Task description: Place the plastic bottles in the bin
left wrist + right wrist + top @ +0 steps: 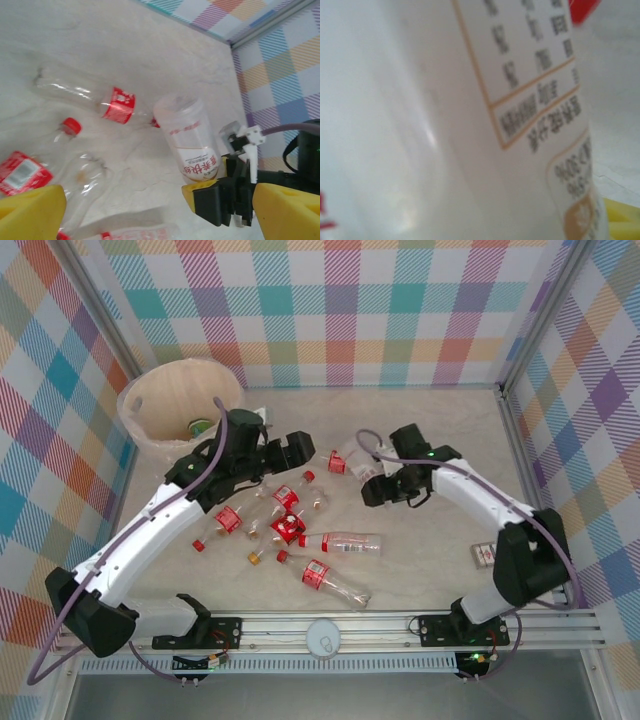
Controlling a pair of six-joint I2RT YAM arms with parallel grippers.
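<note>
**Item:** The pale bottle (187, 140) is translucent with a beige-printed label. It is held right of the centre of the table (440, 430), its top end just beside a long red-labelled bottle (85, 95).

**Right claw:** Your right gripper (366, 474) is clenched on the pale bottle's base end. In the right wrist view the label sits close between the fingers. I cannot tell whether the bottle is off the surface.

**Other stock:** The other bottles (290, 525), mostly red-labelled and some crushed, lie scattered mid-table on the near side of both grippers.

**Left claw:** Your left gripper (296, 447) hangs empty at the far edge of that scatter, fingers spread wide.

**Bin:** The bin (165, 400) stands in the far left corner, well apart from the gripped bottle, with the left arm lying between them.

**Step in hand, in my judgement:** You are lifting the gripped bottle towards the left gripper.

**Next move:** Hand the bottle over to the left gripper. The round, smooth body may slip.
</note>
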